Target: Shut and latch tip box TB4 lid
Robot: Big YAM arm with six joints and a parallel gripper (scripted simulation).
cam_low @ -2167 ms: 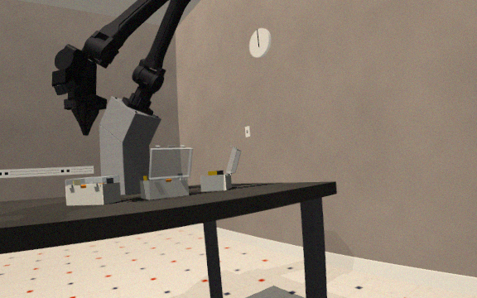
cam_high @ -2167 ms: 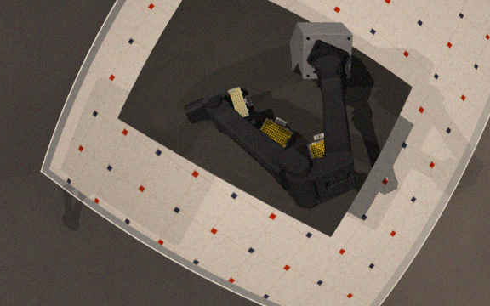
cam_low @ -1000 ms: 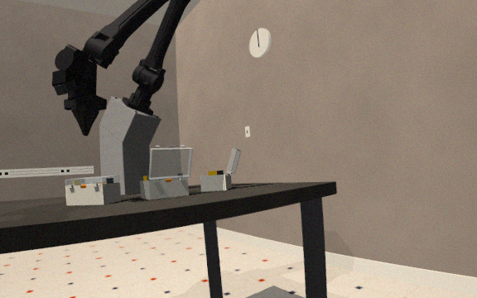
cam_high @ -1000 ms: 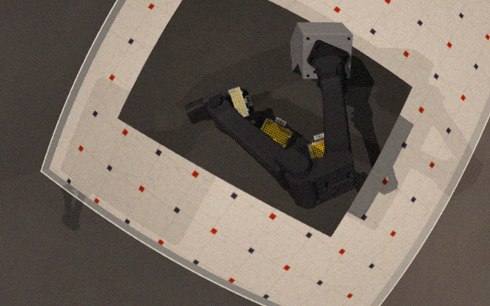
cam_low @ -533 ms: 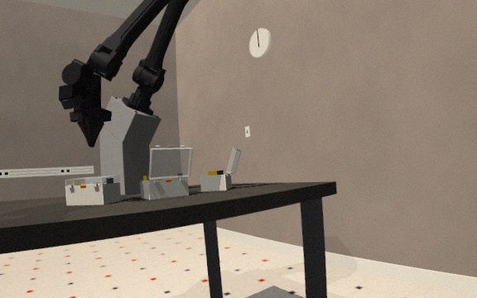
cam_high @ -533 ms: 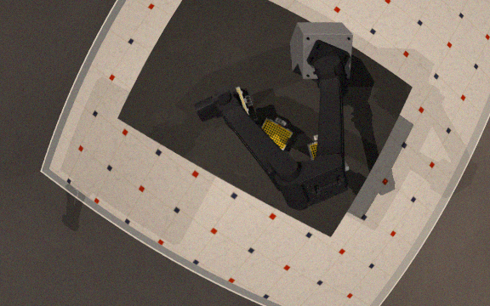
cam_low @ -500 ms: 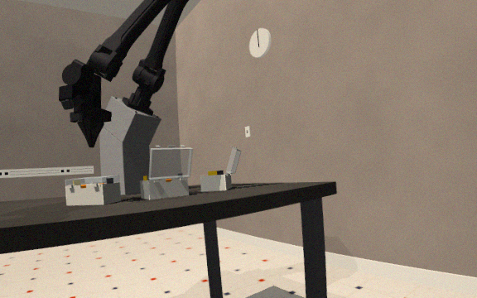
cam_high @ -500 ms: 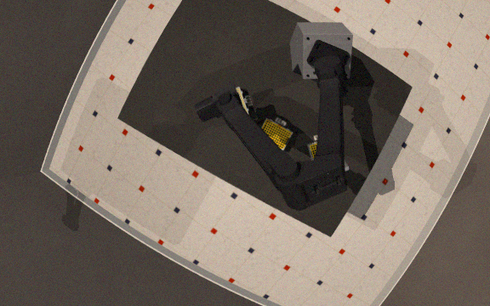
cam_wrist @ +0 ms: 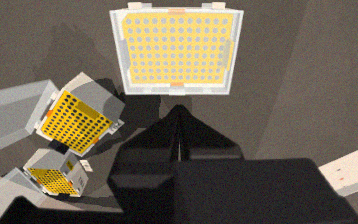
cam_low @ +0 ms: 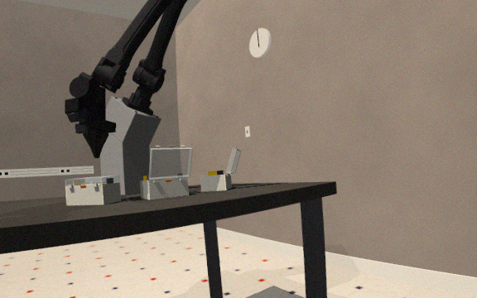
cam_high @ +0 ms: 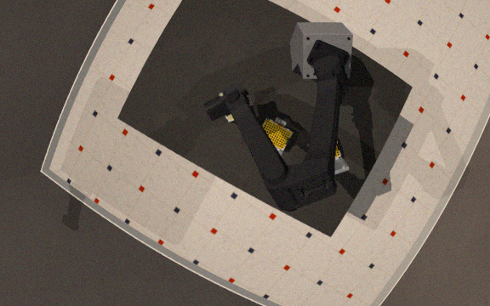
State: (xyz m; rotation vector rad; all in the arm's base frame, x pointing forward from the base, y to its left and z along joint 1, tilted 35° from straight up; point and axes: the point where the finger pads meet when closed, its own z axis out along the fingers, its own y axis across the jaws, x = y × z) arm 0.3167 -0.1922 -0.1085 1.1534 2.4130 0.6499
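Observation:
A tip box [cam_low: 87, 195] [cam_wrist: 177, 50] stands at the left in the exterior view, its clear lid down over the yellow rack; whether the lid is latched cannot be told, and its label is not readable. In the top view the arm covers most of it. My gripper [cam_low: 97, 157] [cam_wrist: 179, 111] is shut and empty, pointing down above this box's level, apart from it. The middle box [cam_high: 277, 135] [cam_low: 166, 189] [cam_wrist: 77, 122] stands with its lid [cam_low: 171, 162] [cam_wrist: 10, 115] up. The third box [cam_low: 214, 183] [cam_wrist: 57, 180] also has its lid [cam_high: 342, 166] [cam_low: 233, 161] up.
The grey robot base [cam_high: 321, 31] [cam_low: 139, 145] stands behind the boxes on the dark bench [cam_high: 164, 85] [cam_low: 263, 199]. The arm's links pass above the middle and third boxes in the top view. The bench's right end shows in the exterior view.

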